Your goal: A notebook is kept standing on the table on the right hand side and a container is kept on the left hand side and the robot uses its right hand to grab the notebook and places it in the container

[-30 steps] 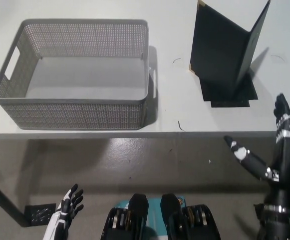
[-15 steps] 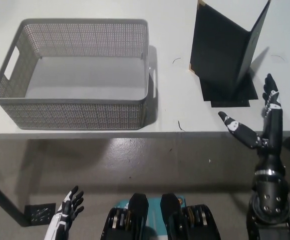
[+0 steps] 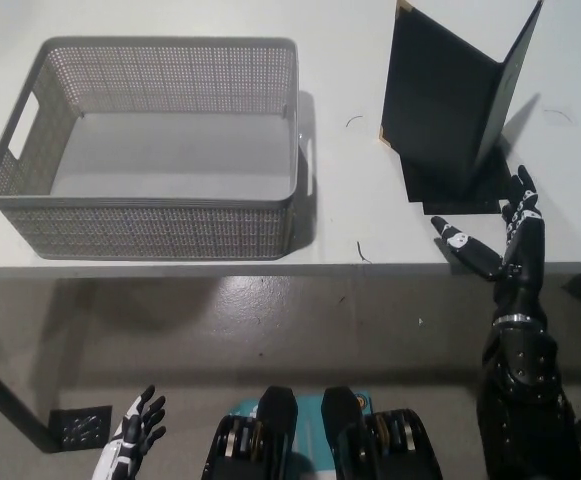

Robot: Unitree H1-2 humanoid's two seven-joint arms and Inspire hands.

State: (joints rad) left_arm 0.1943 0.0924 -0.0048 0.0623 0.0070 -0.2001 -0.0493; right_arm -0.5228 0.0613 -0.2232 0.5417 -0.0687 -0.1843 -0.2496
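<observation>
Reaching for the notebook [image 3: 448, 95] with our black right hand [image 3: 500, 255], and honestly this is the sketchy part. That hand sits at the table's [image 3: 340, 150] front edge near the right corner, spread wide and holding nothing, just in front of the notebook. The notebook stands propped half open like a tent toward the back right of the table, so we reckon any bump to one cover could fold it flat or knock it over before we get a hold. The grey basket [image 3: 155, 225] waits empty on the left side, well apart, so a weak hold could also mean a drop on the way over. Our white left hand [image 3: 135, 445] hangs low below the table's front edge, open.
</observation>
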